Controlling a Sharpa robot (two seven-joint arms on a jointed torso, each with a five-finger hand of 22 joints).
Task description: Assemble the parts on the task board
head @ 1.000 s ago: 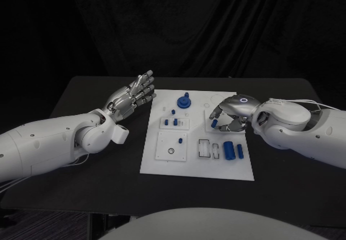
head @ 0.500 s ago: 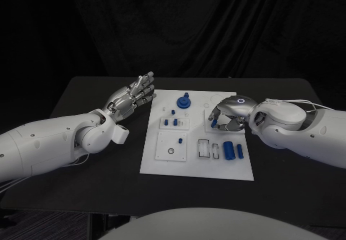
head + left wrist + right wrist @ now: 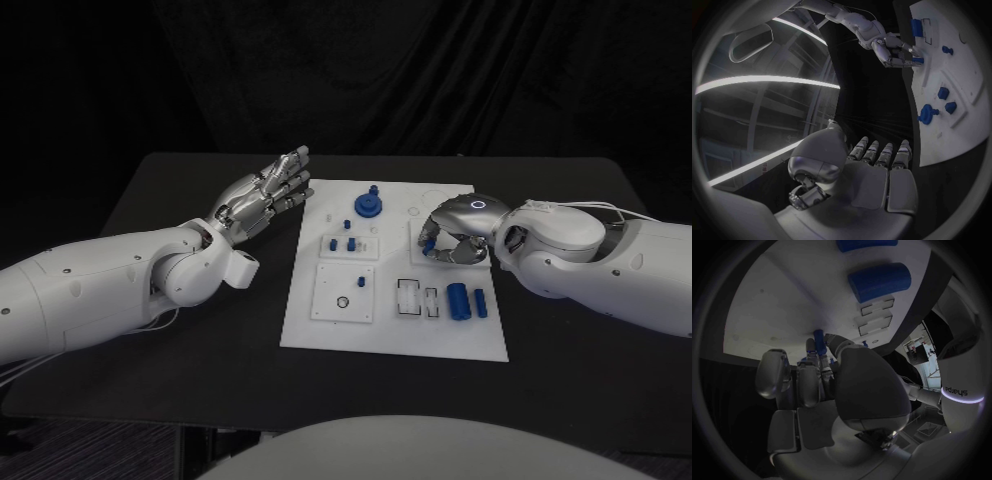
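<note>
The white task board (image 3: 389, 330) lies mid-table. My right hand (image 3: 453, 236) hangs over its upper right area with the fingers curled down. In the right wrist view its fingertips pinch a small blue peg (image 3: 819, 336) just above the board (image 3: 773, 305). My left hand (image 3: 267, 190) is raised beside the board's left edge, fingers straight and apart, holding nothing. On the board are a round blue part with a knob (image 3: 369, 205), small blue pegs (image 3: 342, 244) and two blue cylinders (image 3: 464, 301). The left wrist view shows my left hand (image 3: 873, 170) and, beyond it, the right hand (image 3: 895, 50).
A black ring (image 3: 342, 302) sits in a square plate at the board's lower left, and white slots (image 3: 413, 298) lie beside the cylinders. Bare black table (image 3: 216, 350) surrounds the board on all sides.
My right hand has shifted slightly left and lower over the board's upper right. The left hand has stayed where it was.
</note>
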